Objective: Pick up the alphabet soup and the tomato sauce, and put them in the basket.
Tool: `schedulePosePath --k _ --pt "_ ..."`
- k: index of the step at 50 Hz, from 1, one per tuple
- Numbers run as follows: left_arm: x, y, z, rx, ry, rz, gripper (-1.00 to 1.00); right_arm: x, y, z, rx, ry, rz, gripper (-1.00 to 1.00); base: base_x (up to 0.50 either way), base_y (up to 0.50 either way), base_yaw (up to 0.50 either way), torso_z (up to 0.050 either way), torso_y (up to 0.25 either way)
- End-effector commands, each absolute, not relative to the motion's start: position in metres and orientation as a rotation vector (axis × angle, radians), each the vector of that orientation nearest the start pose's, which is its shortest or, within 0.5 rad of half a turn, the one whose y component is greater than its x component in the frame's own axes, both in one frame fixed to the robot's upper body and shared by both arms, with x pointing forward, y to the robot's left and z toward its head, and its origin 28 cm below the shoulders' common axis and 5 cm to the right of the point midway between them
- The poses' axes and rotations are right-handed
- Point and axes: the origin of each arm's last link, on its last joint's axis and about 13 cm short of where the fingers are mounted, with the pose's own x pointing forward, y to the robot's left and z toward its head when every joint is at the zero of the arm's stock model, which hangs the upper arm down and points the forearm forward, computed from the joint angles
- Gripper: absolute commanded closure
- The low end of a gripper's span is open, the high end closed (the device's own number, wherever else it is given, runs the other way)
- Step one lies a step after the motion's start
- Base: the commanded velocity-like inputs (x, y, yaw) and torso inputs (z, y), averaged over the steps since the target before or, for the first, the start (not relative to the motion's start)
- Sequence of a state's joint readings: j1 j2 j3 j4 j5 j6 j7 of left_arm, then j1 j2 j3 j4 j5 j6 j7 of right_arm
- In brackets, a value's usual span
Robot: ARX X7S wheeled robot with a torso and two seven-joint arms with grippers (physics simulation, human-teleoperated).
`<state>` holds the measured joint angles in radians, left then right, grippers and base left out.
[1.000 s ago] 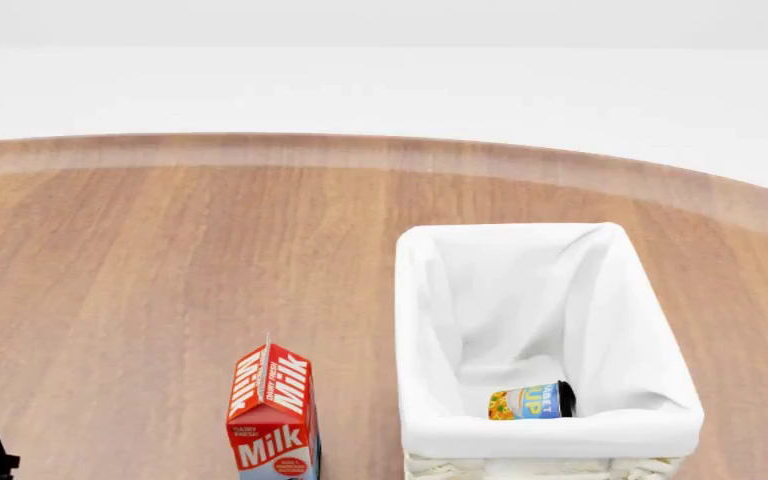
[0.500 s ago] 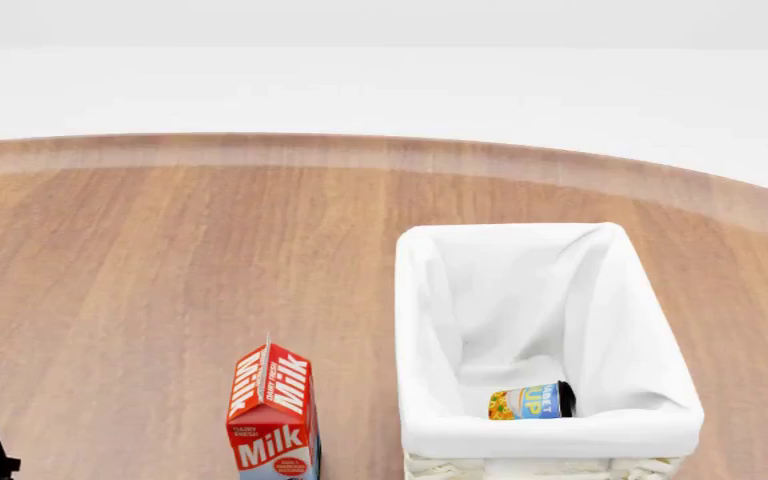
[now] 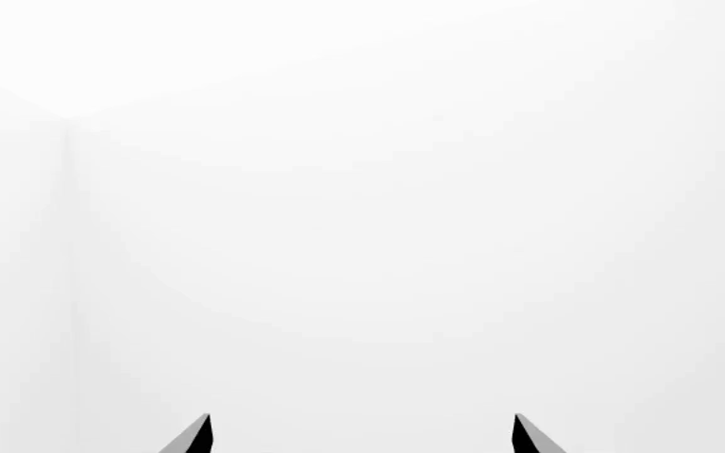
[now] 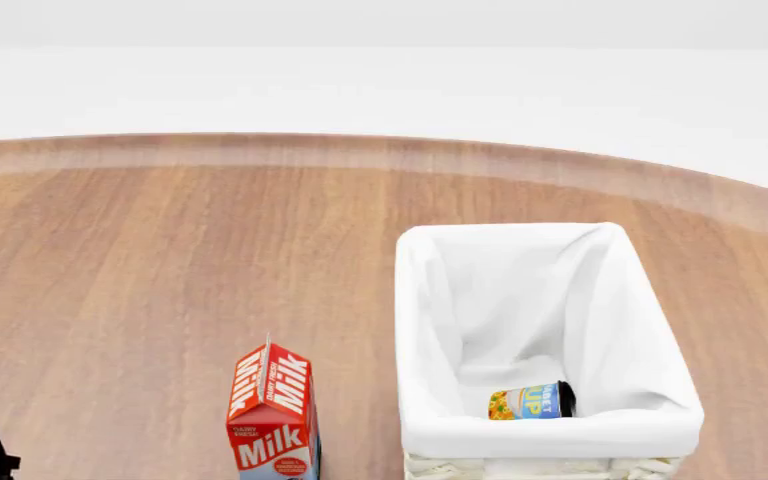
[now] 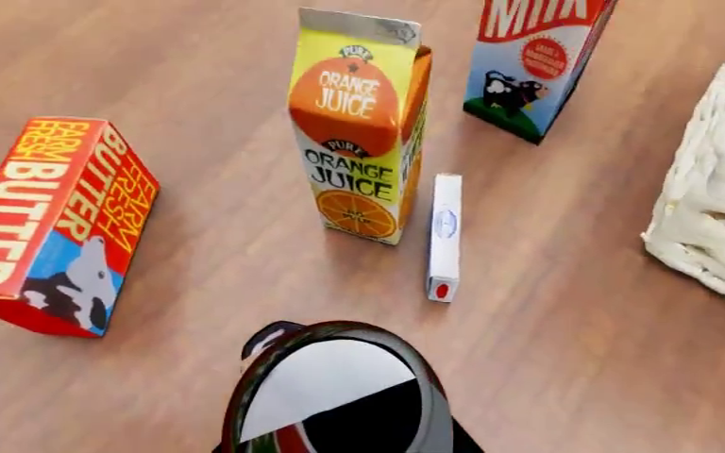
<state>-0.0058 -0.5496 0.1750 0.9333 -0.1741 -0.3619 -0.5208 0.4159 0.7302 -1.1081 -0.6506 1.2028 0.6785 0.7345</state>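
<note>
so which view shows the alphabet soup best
The head view: the alphabet soup lies on its side inside the basket, blue and yellow label facing up. The right wrist view catches only the basket's wicker corner, not the can. The left wrist view shows only blank white background.

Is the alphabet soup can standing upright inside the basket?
No, the alphabet soup lies on its side on the white lining at the bottom of the basket, near its front wall.
</note>
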Motion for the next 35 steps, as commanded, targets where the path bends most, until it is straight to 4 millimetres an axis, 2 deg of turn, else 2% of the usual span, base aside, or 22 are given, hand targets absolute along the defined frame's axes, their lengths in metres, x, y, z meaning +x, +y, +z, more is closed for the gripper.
schedulePosePath --k 1,10,13,14,17,23,25,31,34,35 --pt "0.161 0.229 0.172 0.209 -0.538 0.087 -1.00 0.118 -0.076 0.145 -0.188 0.468 0.653 1.00 0.00 0.00 0.00 0.000 0.000" --pt "0.162 0.229 0.172 0.209 -0.538 0.085 -1.00 0.124 -0.083 0.177 -0.179 0.369 0.612 1.00 0.00 0.00 0.00 0.000 0.000" --pt "0.162 0.229 0.172 0.208 -0.538 0.086 -1.00 0.127 -0.086 0.180 -0.175 0.330 0.596 1.00 0.00 0.00 0.00 0.000 0.000" --pt "0.162 0.229 0.172 0.208 -0.538 0.086 -1.00 0.129 -0.088 0.194 -0.166 0.303 0.582 1.00 0.00 0.00 0.00 0.000 0.000" --pt "0.162 0.229 0.172 0.209 -0.537 0.085 -1.00 0.131 -0.090 0.197 -0.161 0.272 0.571 1.00 0.00 0.00 0.00 0.000 0.000" --pt "0.163 0.229 0.173 0.210 -0.538 0.084 -1.00 0.137 -0.095 0.226 -0.141 0.211 0.537 1.00 0.00 0.00 0.00 0.000 0.000" --pt "0.162 0.229 0.173 0.212 -0.539 0.086 -1.00 0.140 -0.096 0.223 -0.140 0.200 0.526 1.00 0.00 0.00 0.00 0.000 0.000" --pt "0.162 0.228 0.174 0.212 -0.540 0.085 -1.00 0.144 -0.101 0.245 -0.131 0.146 0.494 1.00 0.00 0.00 0.00 0.000 0.002" --pt "0.162 0.228 0.175 0.212 -0.542 0.084 -1.00 0.146 -0.104 0.247 -0.124 0.114 0.474 1.00 0.00 0.00 0.00 0.000 0.000" --pt "0.162 0.229 0.175 0.212 -0.542 0.085 -1.00 0.148 -0.106 0.259 -0.120 0.106 0.467 1.00 0.00 0.00 0.00 0.000 0.000"
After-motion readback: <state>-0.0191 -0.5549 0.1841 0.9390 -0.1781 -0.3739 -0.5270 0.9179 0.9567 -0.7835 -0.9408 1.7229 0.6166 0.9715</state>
